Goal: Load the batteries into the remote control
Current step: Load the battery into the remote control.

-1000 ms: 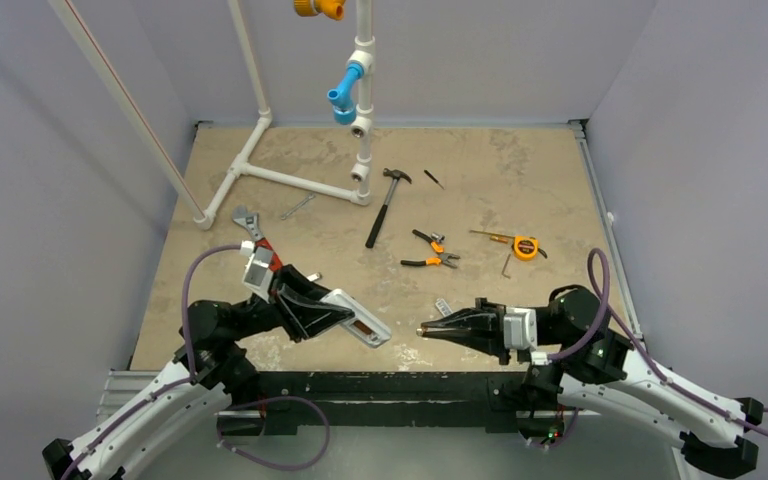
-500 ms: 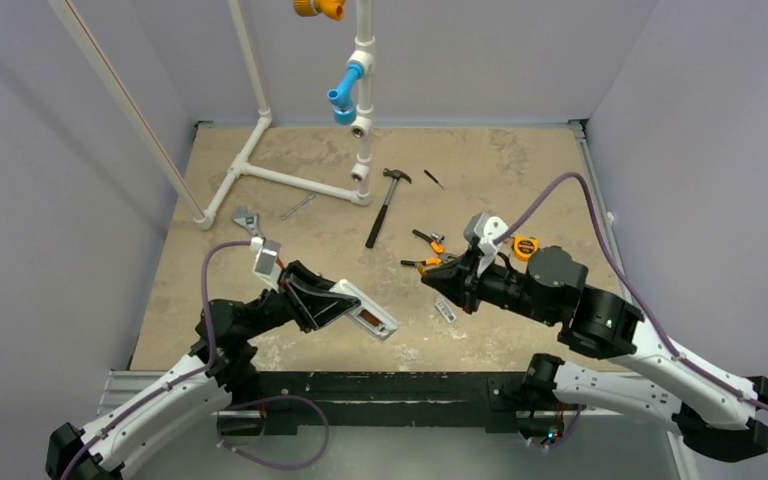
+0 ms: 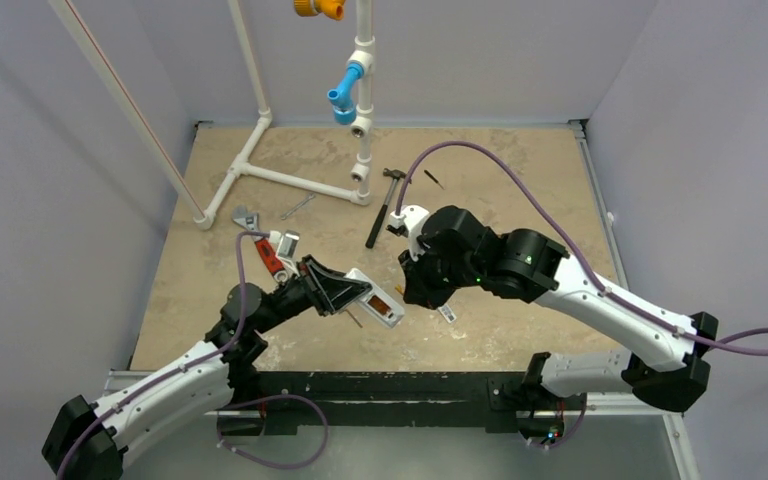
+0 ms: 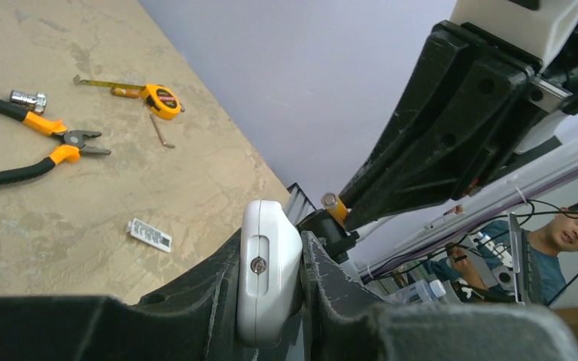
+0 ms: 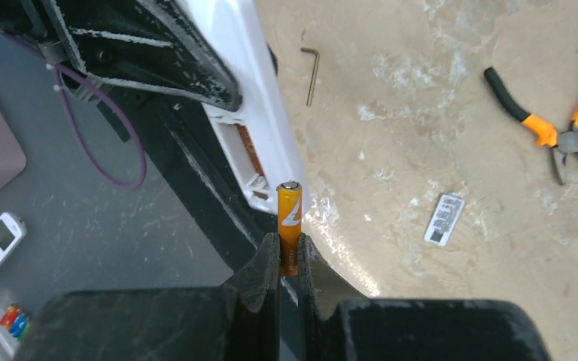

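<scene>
My left gripper (image 4: 271, 252) is shut on the remote control (image 4: 269, 263), a slim white handset held on edge above the table, its free end pointing right (image 3: 388, 310). The right wrist view shows its back recess (image 5: 250, 154) open, with something orange-brown inside. An orange battery (image 5: 289, 226) stands upright in my right gripper (image 5: 288, 247), which is shut on its lower half. Its metal tip sits just beside the remote's end. From the left wrist the same battery (image 4: 334, 207) shows just behind the remote. In the top view my right gripper (image 3: 407, 290) hangs close to the right of the remote.
Orange-handled pliers (image 4: 38, 147), a tape measure (image 4: 162, 100) and a hex key (image 5: 311, 75) lie on the table beyond. A small white barcode label (image 5: 444, 219) lies under the right arm. A hammer (image 3: 380, 215), a wrench (image 3: 248, 220) and a white pipe frame (image 3: 290, 178) stand farther back.
My right arm moved down and farther out over the table, bringing the battery to the remote's end. The left arm pushed the remote forward and slightly right.
</scene>
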